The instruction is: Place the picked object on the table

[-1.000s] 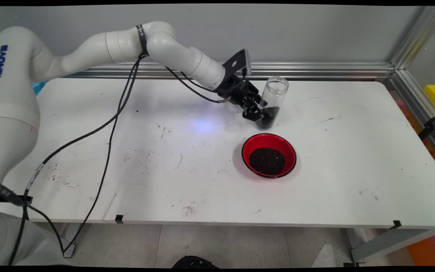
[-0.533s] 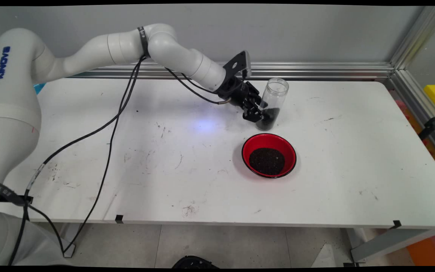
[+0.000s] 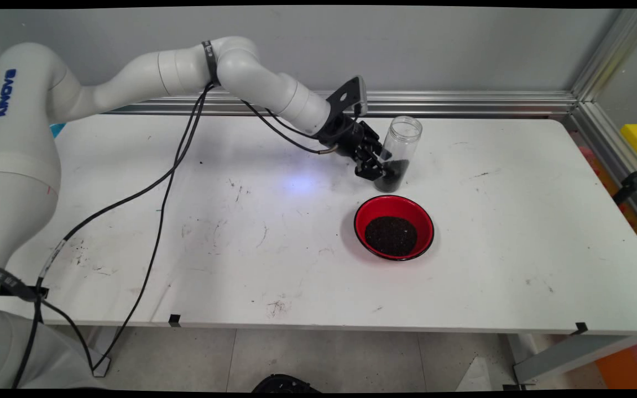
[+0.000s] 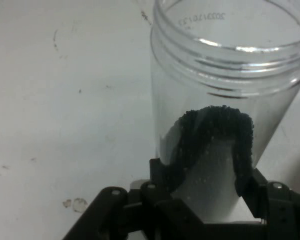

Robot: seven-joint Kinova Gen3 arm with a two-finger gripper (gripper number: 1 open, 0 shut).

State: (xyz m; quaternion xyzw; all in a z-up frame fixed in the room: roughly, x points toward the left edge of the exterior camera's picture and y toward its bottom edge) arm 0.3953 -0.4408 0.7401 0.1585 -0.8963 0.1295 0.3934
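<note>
The fingers [image 4: 162,172] are matte black, and between them stands a clear, colourless jar [image 3: 400,145] with a ribbed neck and a dark, near-black granular fill [image 4: 217,131] heaped in its lower part. Just beyond the fingertips, nearer me, sits a glossy red bowl [image 3: 370,213] with a thin black rim, holding the same blackish grains. Under it all the worktop [image 3: 517,232] is white, flecked with grey scuffs and dark smudges.
</note>
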